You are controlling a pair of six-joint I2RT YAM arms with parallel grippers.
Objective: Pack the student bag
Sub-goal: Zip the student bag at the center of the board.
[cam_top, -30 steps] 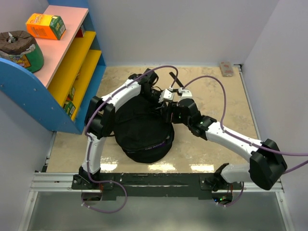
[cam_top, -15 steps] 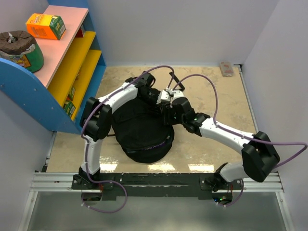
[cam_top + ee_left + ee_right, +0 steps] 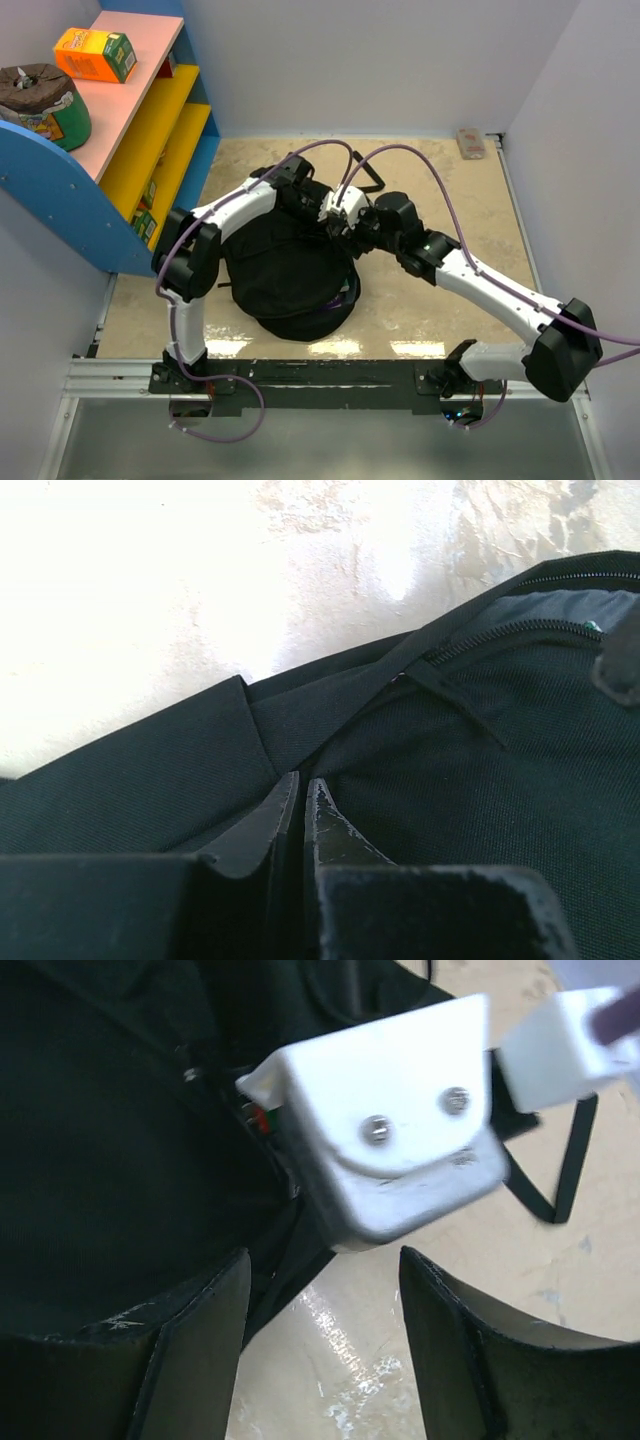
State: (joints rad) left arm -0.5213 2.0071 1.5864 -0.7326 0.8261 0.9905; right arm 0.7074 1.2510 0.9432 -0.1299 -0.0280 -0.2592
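While bearing on the student bag, on the surface directly beneath, holds the left end effector pinched almost shut at a fold and the right end effector wide, empty. Cannot confirm cloth caught. Seems late: zip parted, things inside, closing left.

Top view overhead; wrists close; sharing student bag

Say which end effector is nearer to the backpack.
Left. The left end effector is shut on the backpack's fabric beside the zip; the right end effector hangs open just off the backpack's edge, partly over the table.
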